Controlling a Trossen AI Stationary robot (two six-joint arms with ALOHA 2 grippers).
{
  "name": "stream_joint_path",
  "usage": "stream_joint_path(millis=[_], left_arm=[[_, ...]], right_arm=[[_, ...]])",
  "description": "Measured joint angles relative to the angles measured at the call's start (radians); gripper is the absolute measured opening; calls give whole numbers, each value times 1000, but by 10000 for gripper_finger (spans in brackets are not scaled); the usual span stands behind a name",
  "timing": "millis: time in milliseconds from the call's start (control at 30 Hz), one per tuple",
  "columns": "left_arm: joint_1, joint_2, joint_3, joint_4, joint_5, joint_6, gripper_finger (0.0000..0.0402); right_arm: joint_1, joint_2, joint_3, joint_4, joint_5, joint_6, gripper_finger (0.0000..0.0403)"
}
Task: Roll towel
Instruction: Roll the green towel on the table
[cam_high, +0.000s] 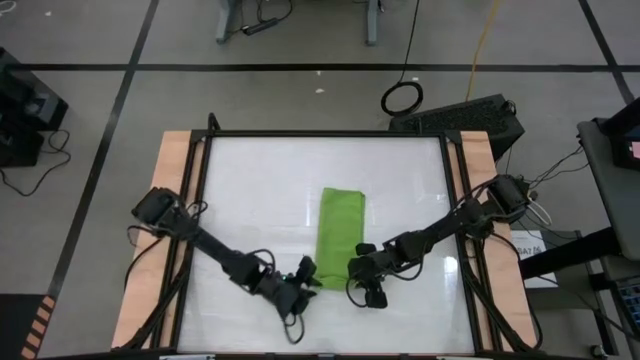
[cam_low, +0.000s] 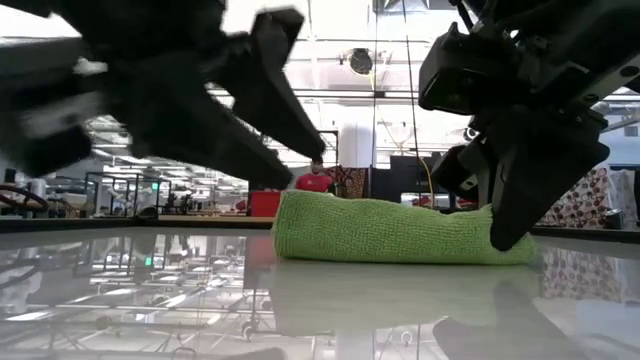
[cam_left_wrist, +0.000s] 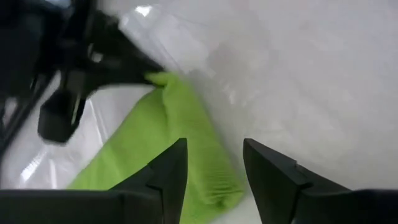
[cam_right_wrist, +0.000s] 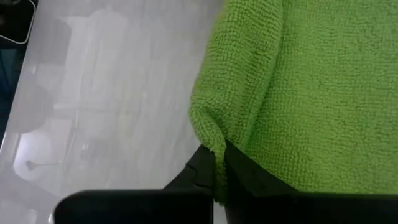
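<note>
The lime-green towel (cam_high: 340, 232) lies folded into a long strip on the glossy white table, its length running from near to far. It also shows in the low view (cam_low: 390, 230). My right gripper (cam_high: 363, 252) is at the strip's right long edge close to its near end, shut on the cloth (cam_right_wrist: 217, 171). My left gripper (cam_high: 307, 270) is open at the strip's near left corner (cam_left_wrist: 214, 186). Its fingers hover just above the cloth in the low view (cam_low: 290, 120). Whether it touches the towel I cannot tell. My right gripper pinches a small raised fold of the towel's right edge (cam_right_wrist: 211, 140) between its two fingers, near the strip's near end. The fingers (cam_low: 520, 205) slant down from the table's right side. The rest of the towel lies flat and slack on the table.
The white tabletop (cam_high: 250, 190) is framed by black rails (cam_high: 200, 200) and wooden side strips (cam_high: 170, 180). Both arms reach in from the side edges toward the near middle. Room and equipment show beyond the far edge.
</note>
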Motion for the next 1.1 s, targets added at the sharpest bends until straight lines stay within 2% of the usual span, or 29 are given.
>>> stream_joint_path(millis=[133, 300, 500, 700, 900, 1100], left_arm=[[-22, 13, 0, 11, -43, 51, 163], [-6, 46, 0, 8, -49, 65, 165], [23, 76, -1, -22, -70, 65, 195], [47, 86, 2, -63, -28, 11, 197], [78, 86, 2, -88, 4, -95, 161], [98, 88, 1, -94, 7, -96, 75]], right_arm=[[-8, 0, 0, 1, -11, -1, 1], [-15, 0, 0, 15, -21, -2, 0], [-16, -1, 0, 19, -21, 1, 0], [-16, -2, 0, 23, -21, 6, 0], [-16, -2, 0, 47, -21, 6, 0], [-16, -2, 1, 47, -19, 13, 3]])
